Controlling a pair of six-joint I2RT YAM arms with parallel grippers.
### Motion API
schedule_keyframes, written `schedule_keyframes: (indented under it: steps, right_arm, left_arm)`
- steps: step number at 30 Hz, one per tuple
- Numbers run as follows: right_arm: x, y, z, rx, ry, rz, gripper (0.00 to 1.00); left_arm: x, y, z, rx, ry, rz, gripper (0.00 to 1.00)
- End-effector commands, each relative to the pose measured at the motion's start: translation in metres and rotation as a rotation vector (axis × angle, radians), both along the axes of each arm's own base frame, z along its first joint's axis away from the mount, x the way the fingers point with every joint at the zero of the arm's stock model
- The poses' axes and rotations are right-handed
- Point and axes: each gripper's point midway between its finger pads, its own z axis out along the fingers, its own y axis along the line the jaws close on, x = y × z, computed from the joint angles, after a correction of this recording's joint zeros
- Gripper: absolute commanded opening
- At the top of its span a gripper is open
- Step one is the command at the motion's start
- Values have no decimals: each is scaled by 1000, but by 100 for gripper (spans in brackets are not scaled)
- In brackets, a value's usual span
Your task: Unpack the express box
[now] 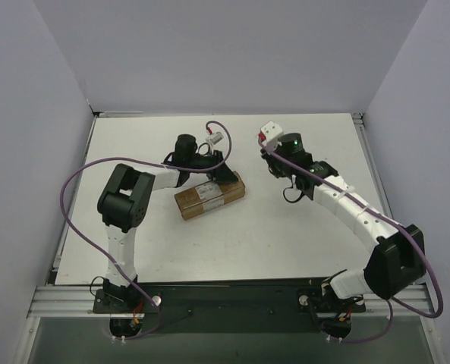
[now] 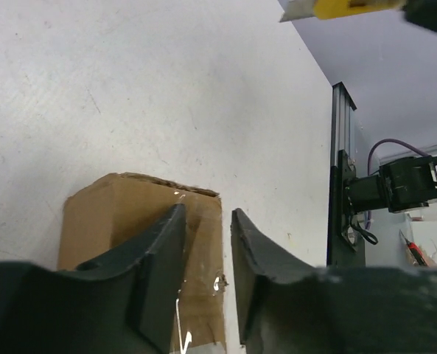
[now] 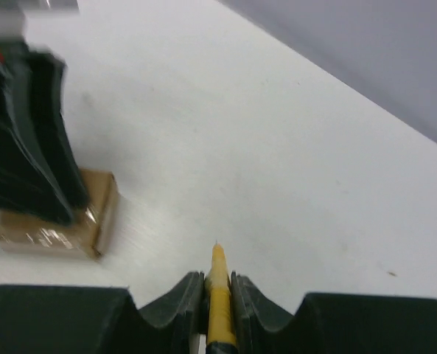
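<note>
**Item:** express box [image 1: 210, 196], brown carton. You are seeing it lying flat near the middle of the table [image 1: 300, 235], slightly toward the left edge, with its long side slanting.

**Label** [image 1: 208, 191]: it is sitting on the top face, its print showing too small to read.

**Edges:** a ragged cardboard edge is showing at one end.

**Left gripper** [image 2: 203, 232]: its fingers are standing parted over that end, pinching nothing.

**Right gripper** [image 3: 218, 284]: its fingers are pressing together on a yellow utility knife [image 3: 218, 269], hovering to the right of the box without touching it.

**Open room:** bare surface is lying open toward the far, right and near edges.
</note>
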Motion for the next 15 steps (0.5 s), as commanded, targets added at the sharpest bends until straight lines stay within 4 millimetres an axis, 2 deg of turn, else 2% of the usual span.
schedule_keyframes:
  steps: [1, 2, 3, 4, 5, 7, 8, 10, 11, 12, 13, 14, 15]
  right_arm:
    - [7, -57, -30, -523, -201, 157, 17]
    - [0, -71, -56, -588, -180, 173, 19]
    - [13, -78, -48, -609, -255, 153, 25]
    - [13, -84, -55, -636, -271, 159, 28]
    - [16, -88, -57, -673, -288, 176, 38]
    - [12, -90, -73, -677, -274, 206, 41]
    - [11, -91, -78, -680, -266, 210, 50]
    - [3, -85, -88, -664, -233, 237, 58]
    - [0, -81, -89, -647, -216, 249, 67]
    - [-12, -82, -98, -615, -144, 257, 71]
    - [-9, -70, -86, -558, -141, 276, 75]
    - [-24, -74, -94, -541, -42, 296, 79]
    - [-28, -68, -89, -460, -5, 268, 81]
  left_arm:
    - [-5, 6, 40, -24, -106, -45, 46]
    - [-2, 8, 46, -22, -120, -46, 50]
    - [0, 10, 49, -14, -153, -52, 52]
    - [1, 12, 54, -2, -149, -53, 53]
    - [5, 16, 56, 9, -159, -42, 53]
    - [8, 22, 58, 34, -183, -32, 54]
    - [11, 25, 58, 45, -189, -20, 54]
    - [15, 34, 61, 65, -209, -5, 55]
    - [17, 38, 61, 75, -216, 3, 56]
    - [21, 43, 60, 92, -241, 16, 57]
    - [21, 48, 59, 118, -230, 30, 60]
    - [23, 51, 58, 138, -235, 38, 61]
    - [29, 58, 56, 188, -274, 53, 62]
